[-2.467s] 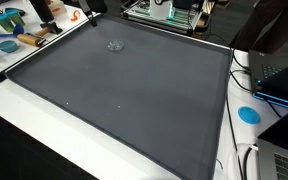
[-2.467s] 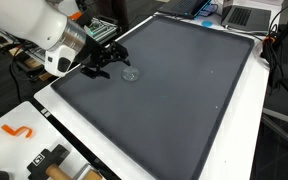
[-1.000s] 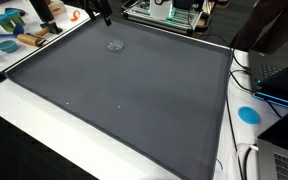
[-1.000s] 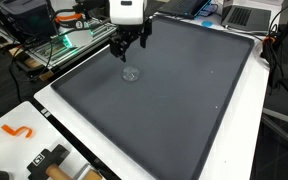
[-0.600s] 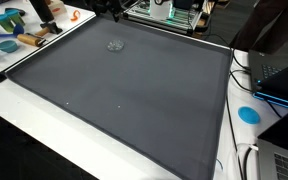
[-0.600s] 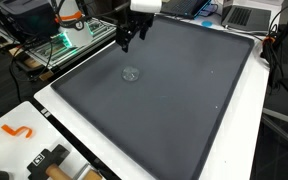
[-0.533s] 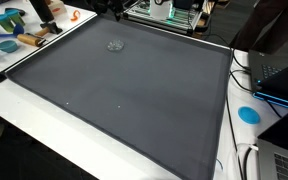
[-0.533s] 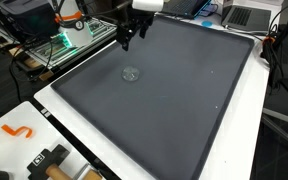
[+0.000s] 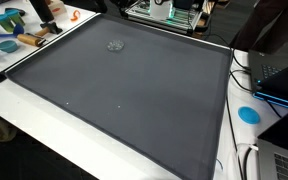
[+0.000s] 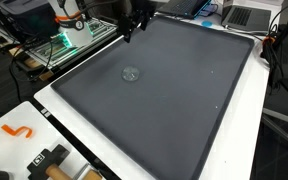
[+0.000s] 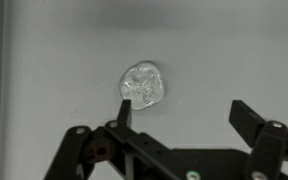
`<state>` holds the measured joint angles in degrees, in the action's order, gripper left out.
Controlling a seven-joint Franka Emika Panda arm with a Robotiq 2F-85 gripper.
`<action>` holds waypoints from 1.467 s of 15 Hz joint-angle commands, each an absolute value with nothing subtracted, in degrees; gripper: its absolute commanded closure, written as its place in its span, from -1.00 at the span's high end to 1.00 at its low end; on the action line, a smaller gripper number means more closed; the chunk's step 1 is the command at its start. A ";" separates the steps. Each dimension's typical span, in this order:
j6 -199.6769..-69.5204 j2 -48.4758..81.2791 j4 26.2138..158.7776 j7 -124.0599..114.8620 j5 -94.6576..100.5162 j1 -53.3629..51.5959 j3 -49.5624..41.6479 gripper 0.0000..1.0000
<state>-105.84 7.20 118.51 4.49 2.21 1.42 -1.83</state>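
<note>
**A:** Where is the small clear crumpled lump of plastic (image 11: 143,84)?

**B:** In the wrist view it sits a little above the middle of the frame, lying on the dark grey rubbery mat (image 11: 44,50). In both exterior views it is a pale speck in the upper left part of that mat, alone, with bare mat all round it.

**A:** And the black two-finger gripper (image 11: 184,115)?

**B:** Its fingers stand wide apart along the bottom of the wrist view, with nothing between them. One fingertip (image 11: 124,108) shows just under the lump's lower edge. In an exterior view the gripper (image 10: 130,28) hangs at the top edge of the frame, clear of the lump and not touching it.

**A:** What else is around?

**B:** The mat covers a white table (image 10: 74,125). An orange hook-shaped piece (image 10: 19,130) lies at the lower left of an exterior view. A flat round blue disc (image 9: 248,114) sits at the right of an exterior view, beside an open dark laptop (image 9: 282,78).
</note>
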 commanded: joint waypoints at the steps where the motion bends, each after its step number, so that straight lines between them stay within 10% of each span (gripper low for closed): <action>1: -103.88 6.28 118.38 3.65 3.27 1.22 -1.52 1.00; 22: -113.70 6.99 122.59 19.50 4.52 2.12 -1.25 1.00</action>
<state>-107.78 7.20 118.99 12.04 2.55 1.41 -1.52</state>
